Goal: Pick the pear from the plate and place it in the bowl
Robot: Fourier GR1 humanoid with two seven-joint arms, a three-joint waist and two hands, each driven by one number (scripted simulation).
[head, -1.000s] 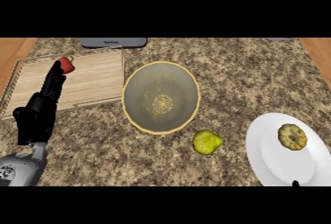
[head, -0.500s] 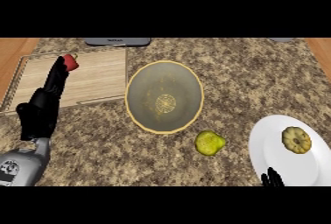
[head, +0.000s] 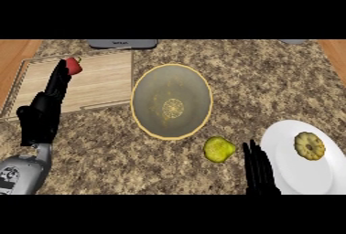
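A yellow pear [head: 310, 146] lies on the white plate [head: 289, 176] at the right edge of the head view. The olive bowl [head: 171, 101] with a yellow rim stands at the counter's middle, with nothing in it. My right hand [head: 259, 172] shows at the lower edge, fingers straight and pointing up, just left of the plate's rim and apart from the pear. My left hand [head: 39, 119] rests open at the left, fingers up over the wooden board.
A yellow-green fruit [head: 219, 149] lies on the counter between bowl and plate, close to my right hand's fingertips. A wooden cutting board [head: 101, 82] with a red item [head: 73, 66] sits at the back left. A grey object [head: 121, 43] is at the back edge.
My right hand has risen into view from the lower edge, left of the plate. The left hand, bowl, pear and fruit have stayed put.
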